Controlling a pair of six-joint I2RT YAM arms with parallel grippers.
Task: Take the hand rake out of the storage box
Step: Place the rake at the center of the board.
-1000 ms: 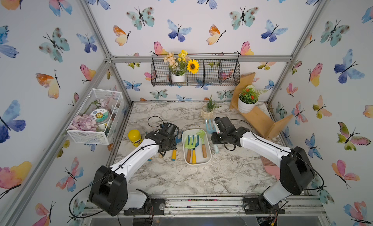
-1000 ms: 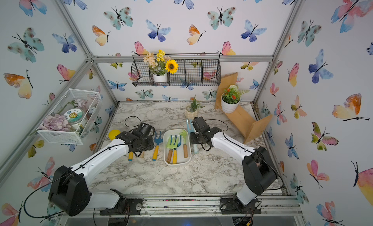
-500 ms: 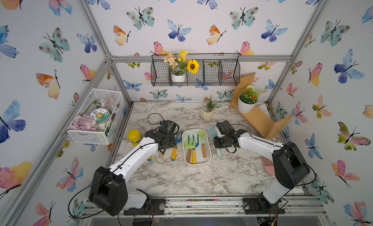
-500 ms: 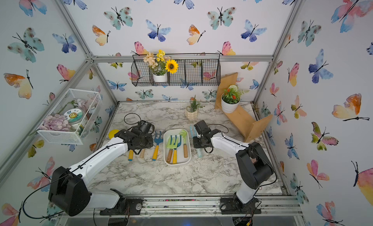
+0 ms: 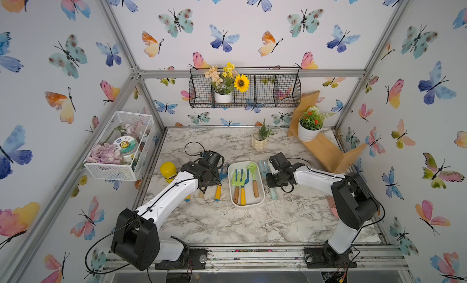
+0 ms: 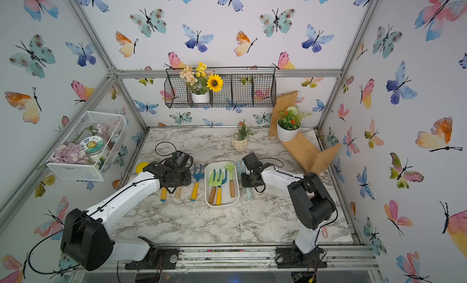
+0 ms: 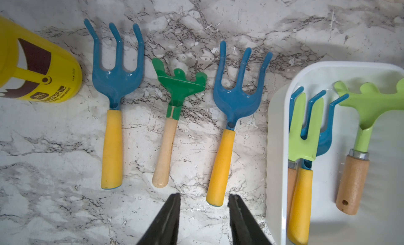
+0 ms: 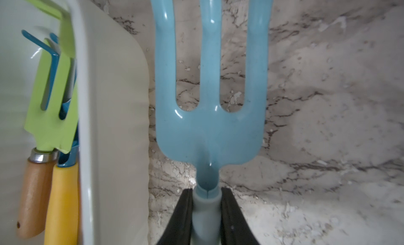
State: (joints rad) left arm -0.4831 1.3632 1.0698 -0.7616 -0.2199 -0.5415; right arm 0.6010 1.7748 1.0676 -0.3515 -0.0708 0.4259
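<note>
The storage box (image 5: 246, 206) (image 6: 222, 206) is a white tray at mid-table. In it lie a light-green hand rake (image 5: 252, 176) (image 7: 371, 101) with a wooden handle, a light-green fork and a blue fork. Just right of the tray, my right gripper (image 5: 271, 185) (image 8: 206, 195) is shut on the handle of a light-blue three-pronged fork (image 5: 264, 166) (image 8: 209, 123), low over the marble. Left of the tray, my left gripper (image 7: 204, 202) stands open and empty, by the end of a yellow-handled blue fork (image 7: 236, 97).
Left of the tray lie a dark-green rake (image 7: 179, 84), another blue fork (image 7: 117, 75) and a yellow bottle (image 5: 168, 171). A small plant pot (image 5: 259, 140) stands behind the tray. A wooden shelf (image 5: 323, 147) is at back right, a pink tool (image 5: 332, 206) by the right arm.
My right gripper has come down toward the table beside the tray, with the light-blue fork in it. The left arm has hardly moved.
</note>
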